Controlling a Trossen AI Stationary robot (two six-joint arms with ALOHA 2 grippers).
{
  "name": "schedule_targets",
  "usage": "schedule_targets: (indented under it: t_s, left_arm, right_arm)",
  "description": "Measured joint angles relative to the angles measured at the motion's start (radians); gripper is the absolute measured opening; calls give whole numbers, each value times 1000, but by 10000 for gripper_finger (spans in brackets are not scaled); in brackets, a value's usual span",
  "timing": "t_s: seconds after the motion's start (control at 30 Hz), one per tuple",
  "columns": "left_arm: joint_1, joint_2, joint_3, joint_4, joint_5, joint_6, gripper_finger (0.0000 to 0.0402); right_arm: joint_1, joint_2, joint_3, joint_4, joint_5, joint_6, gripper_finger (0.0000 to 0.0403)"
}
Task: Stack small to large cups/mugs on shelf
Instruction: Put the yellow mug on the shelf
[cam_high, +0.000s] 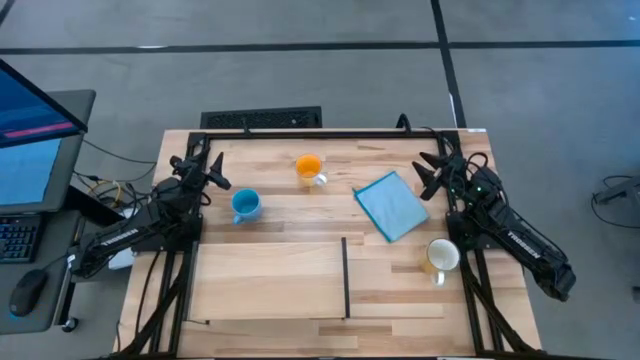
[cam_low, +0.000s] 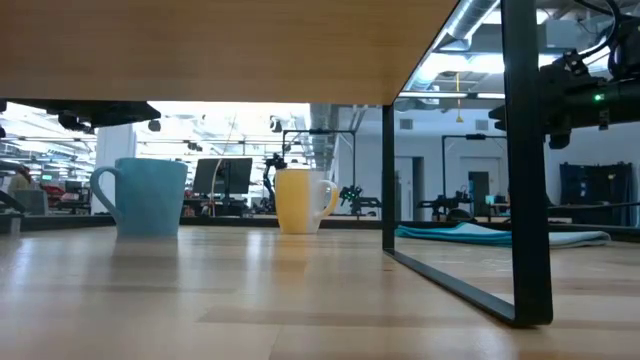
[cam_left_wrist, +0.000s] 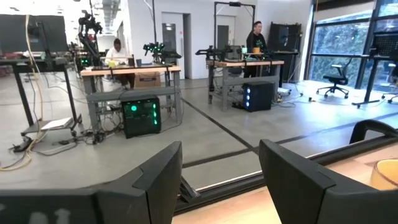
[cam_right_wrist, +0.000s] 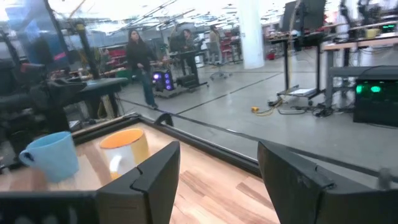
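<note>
Nothing's stacked yet: our shelf (cam_high: 270, 280) sits bare at the bench's near edge. The white mug (cam_high: 441, 256) is off to its right, with the blue mug (cam_high: 245, 205) and orange mug (cam_high: 309, 168) farther back. Left claw (cam_high: 217, 171) and right claw (cam_high: 429, 173) both hover released, holding nothing.

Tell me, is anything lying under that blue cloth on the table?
From above, the blue cloth lies flat on the bare wooden table, with no bump showing. Whatever it covers is hidden, so something thin underneath cannot be ruled out.
</note>
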Motion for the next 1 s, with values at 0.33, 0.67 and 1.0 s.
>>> schedule_targets:
  t_s: [0.33,0.67,1.0]
  left_arm:
    - [0,0,0,0,0,-12,206]
    - [0,0,0,0,1,-30,206]
    - [0,0,0,0,1,-22,206]
  right_arm:
    - [-1,0,0,228,15,358,240]
    - [-28,0,60,429,90,411,240]
    - [-28,181,641,-390,59,73,240]
